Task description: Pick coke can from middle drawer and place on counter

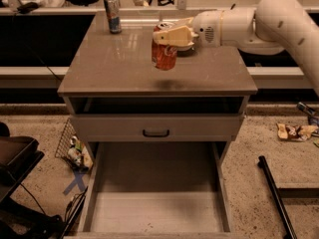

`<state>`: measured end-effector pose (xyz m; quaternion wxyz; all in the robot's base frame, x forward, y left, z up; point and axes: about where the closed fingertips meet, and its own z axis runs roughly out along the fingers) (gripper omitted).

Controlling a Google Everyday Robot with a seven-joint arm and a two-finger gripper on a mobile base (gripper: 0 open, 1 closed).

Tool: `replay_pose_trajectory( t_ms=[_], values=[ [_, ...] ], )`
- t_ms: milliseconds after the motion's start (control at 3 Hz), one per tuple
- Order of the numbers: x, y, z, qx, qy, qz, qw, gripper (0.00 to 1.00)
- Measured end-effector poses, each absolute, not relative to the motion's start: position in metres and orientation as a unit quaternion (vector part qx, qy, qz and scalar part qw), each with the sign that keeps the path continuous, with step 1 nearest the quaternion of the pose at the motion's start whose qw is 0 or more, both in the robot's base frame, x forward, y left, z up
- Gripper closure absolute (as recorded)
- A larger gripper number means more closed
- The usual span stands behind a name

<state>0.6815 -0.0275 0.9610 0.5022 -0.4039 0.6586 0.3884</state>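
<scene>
there is one gripper [167, 37], up above the counter [114, 68], at the end of one big white arm [259, 19] that comes in from the right. its fingers [175, 34] are clenched on the top part of the one coke can [164, 58]. the red can hangs down from the fingers, tipped a little. it is in the air over the counter, not touching it, and one dark shadow [167, 85] lies on the slab right under the fingers. there are two cans in all. the other one is a tall blue and silver can [112, 14], standing upright on the counter, off to the left of the fingers and farther back, well apart from them. far below the fingers, the one middle drawer [154, 210] is pulled out, showing its pale floor. between the fingers and that open drawer is one shut drawer front [114, 127] with one black handle [156, 133]. on the floor, down and left of the fingers, sits one wire basket [67, 143].
</scene>
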Motion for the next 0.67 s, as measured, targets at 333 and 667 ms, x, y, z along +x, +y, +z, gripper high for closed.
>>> replay_pose_trajectory(
  t_ms=[333,667],
  values=[
    [0.732,0.003,0.956,-0.42,0.667,0.381,0.483,1.0],
    [0.768,0.049,0.961,-0.444,0.65,0.375,0.489,1.0]
  ],
)
